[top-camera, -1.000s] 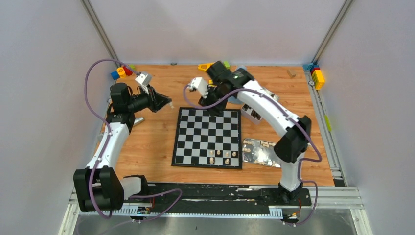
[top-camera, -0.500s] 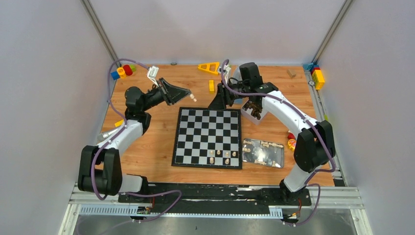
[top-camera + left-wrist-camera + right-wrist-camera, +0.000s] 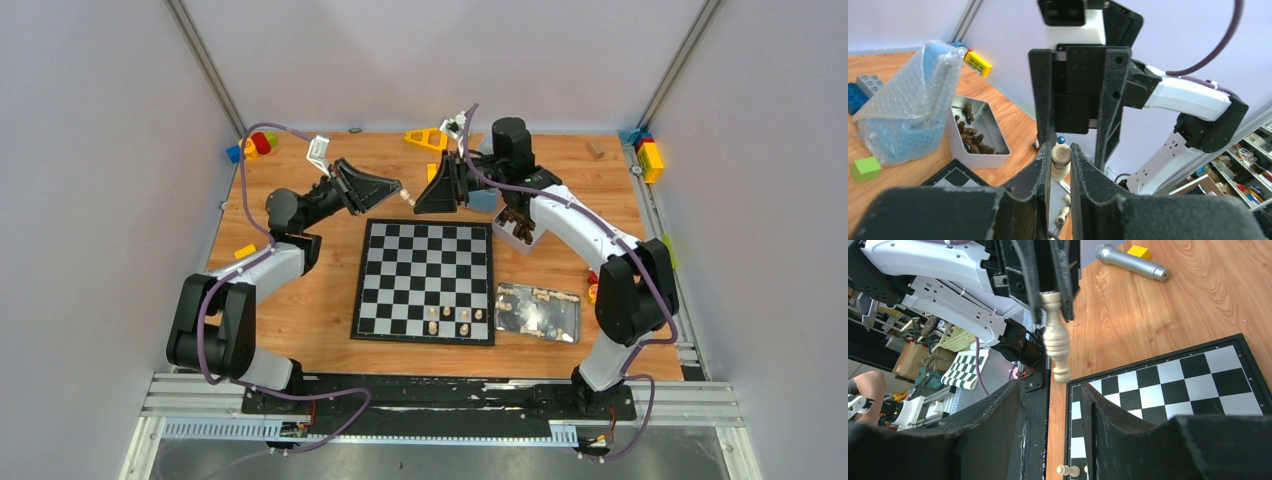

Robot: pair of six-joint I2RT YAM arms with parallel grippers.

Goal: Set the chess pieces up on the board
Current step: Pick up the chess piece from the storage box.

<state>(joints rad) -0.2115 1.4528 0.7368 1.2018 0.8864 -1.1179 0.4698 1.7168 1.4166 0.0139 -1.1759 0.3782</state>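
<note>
Only a handful of chessmen [image 3: 446,313] stand on the board's [image 3: 420,255] near rows, most seemingly unplaced, while beyond its far edge the left pincer [image 3: 402,194] clamps a pale piece [image 3: 1055,342] before the right pincer's [image 3: 1052,386] parted jaws.

place: robotics lab | cues: aluminium frame [image 3: 205,62] cell, cluttered parts shelves [image 3: 1243,167]

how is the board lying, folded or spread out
Spread out: the board shows its whole checkered face, flat on the table.
</note>
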